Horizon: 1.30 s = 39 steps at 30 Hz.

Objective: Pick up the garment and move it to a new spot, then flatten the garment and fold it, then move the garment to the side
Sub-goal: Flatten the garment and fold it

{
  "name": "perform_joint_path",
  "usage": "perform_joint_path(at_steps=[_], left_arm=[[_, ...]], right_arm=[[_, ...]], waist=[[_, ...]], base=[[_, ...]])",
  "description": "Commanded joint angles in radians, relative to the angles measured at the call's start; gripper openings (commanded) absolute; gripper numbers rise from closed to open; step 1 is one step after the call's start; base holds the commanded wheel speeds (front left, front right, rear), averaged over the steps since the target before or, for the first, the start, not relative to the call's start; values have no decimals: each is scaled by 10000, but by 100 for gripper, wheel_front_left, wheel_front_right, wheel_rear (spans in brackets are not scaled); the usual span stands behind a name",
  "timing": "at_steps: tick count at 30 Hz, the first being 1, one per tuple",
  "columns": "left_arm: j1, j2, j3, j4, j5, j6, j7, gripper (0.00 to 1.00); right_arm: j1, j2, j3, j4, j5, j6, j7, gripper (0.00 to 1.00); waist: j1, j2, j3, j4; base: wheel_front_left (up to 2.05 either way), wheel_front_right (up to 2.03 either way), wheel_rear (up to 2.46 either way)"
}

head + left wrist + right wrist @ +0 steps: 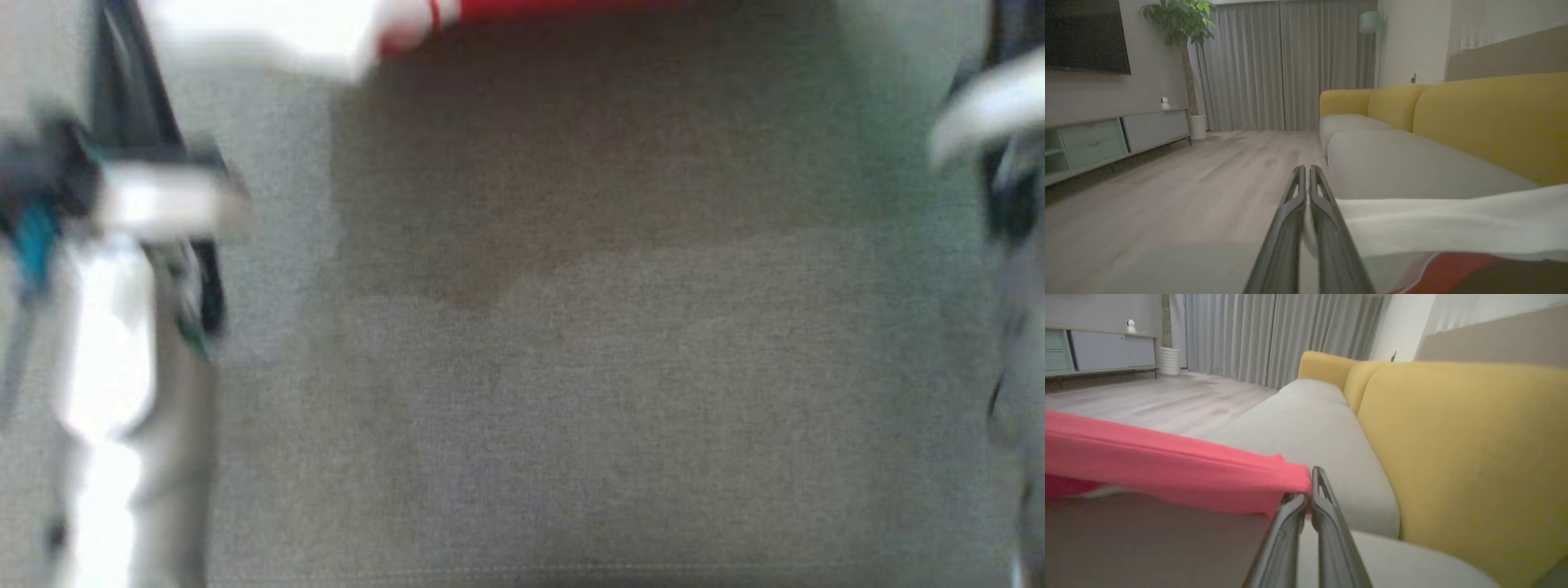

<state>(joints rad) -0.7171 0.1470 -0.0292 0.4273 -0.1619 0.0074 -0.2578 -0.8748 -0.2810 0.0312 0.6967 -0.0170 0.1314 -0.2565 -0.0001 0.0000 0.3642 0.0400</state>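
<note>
The garment [1167, 473], red at one end and white at the other, hangs stretched between the two pincers above the grey seat cushion [1306, 428] of a sofa. The right pincer [1309, 484] is closed on a red corner that runs off to its left. The left pincer [1306, 168] is closed on the white edge, which trails to its right.

Each hold looks thin, right at the hem near the fingertips. My worry is a corner sliding out if the arms pull apart too hard or swing fast, and the head view is smeared with blur, which suggests quick motion. A dropped corner would leave the cloth bunched. To the left pincer's left lies bare floor [1208, 175], where a slack end could land. Uneven heights would also lay the cloth down twisted.

The cushion runs on just beyond both pincers, soft and slightly domed, so cloth may drag and wrinkle on it rather than slide. To each pincer's right rises the yellow backrest [1453, 449]. Farther ahead and to the left are a low cabinet [1106, 139] under a dark screen [1086, 36] and a potted plant [1180, 24]. Grey curtains [1290, 61] close the far wall.
</note>
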Motion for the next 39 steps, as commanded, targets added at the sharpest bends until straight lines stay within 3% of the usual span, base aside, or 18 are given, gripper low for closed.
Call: perform_joint_path(at_steps=[1,10,14,24,32,39], left_arm=[[491,212,585,-376,-95,-28,-38,0],[3519,-656,1393,39,-8,-403,-39,0],[4570,-883,1598,189,-32,-375,-39,0],[7291,-964,715,345,-629,-183,-39,0],[8372,-966,190,287,-802,3,-39,0],[8143,-966,127,-100,-855,-1,-39,0]], right_arm=[[537,58,-49,-546,313,-7,-50,0],[3799,463,223,-1101,1286,-7,-52,0],[4879,618,423,-1090,1633,-7,-52,0],[7544,829,407,-1059,2066,-7,-52,0],[8795,1017,400,-1216,2221,-7,26,0],[9040,1127,396,-1590,2294,-7,215,0]], waist=[[1,0,-310,-65],[1,0,-1574,-256],[1,0,-2256,-279],[1,0,-3834,-113],[1,0,-4289,-40],[1,0,-4206,-15]], base=[[0,0,0],[0,0,0],[0,0,0],[0,0,0],[0,0,0],[0,0,0]])
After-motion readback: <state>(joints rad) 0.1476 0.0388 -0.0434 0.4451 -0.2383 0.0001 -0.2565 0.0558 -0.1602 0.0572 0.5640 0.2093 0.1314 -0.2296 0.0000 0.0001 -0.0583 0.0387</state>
